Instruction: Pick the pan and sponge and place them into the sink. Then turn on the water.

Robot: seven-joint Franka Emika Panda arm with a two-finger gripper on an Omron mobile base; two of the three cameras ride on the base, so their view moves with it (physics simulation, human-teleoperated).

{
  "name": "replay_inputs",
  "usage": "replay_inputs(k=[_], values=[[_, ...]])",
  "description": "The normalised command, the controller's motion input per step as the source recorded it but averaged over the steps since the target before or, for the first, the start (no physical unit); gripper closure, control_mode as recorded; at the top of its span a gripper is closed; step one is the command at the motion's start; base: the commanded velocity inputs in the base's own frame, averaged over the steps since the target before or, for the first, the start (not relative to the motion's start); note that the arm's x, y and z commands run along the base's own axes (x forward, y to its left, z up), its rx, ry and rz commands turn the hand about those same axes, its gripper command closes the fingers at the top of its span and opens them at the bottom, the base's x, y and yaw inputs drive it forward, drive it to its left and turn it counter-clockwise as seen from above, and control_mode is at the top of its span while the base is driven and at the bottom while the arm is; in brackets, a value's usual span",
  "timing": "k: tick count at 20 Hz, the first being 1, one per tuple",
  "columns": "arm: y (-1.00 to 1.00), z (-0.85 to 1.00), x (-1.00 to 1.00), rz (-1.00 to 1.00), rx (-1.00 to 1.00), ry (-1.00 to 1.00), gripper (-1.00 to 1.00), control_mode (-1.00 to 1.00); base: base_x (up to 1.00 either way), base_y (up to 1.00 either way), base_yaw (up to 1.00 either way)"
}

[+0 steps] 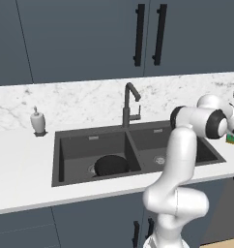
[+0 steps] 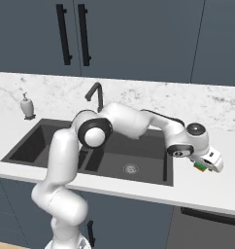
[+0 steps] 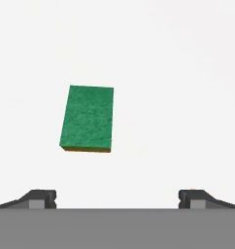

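White counter [image 1: 22, 169]: sponge [image 3: 87, 118] lies flat right of sink [image 1: 61, 160]; soap dispenser [image 1: 38, 121] at back left.

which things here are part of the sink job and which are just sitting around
Job: pan in the left basin; sponge on the counter under the open gripper; sink; faucet.

Just around: soap dispenser; cabinet handles.
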Motion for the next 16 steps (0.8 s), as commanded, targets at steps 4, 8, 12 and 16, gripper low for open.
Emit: replay_inputs(k=[4, 8, 12, 16], values=[[0.01, 0.0, 0.26, -0.01, 0.0, 0.0, -1.0, -1.0, 0.0, 0.0, 0.0], [0.07, 0.0, 0.23, 0.0, 0.0, -0.02, -1.0, -1.0, 0.0, 0.0, 0.0], [0.18, -0.02, 0.19, -0.04, 0.0, -0.03, -1.0, -1.0, 0.0, 0.0, 0.0], [0.04, -0.18, 0.11, -0.07, 0.0, -0.03, -1.0, -1.0, 0.0, 0.0, 0.0]])
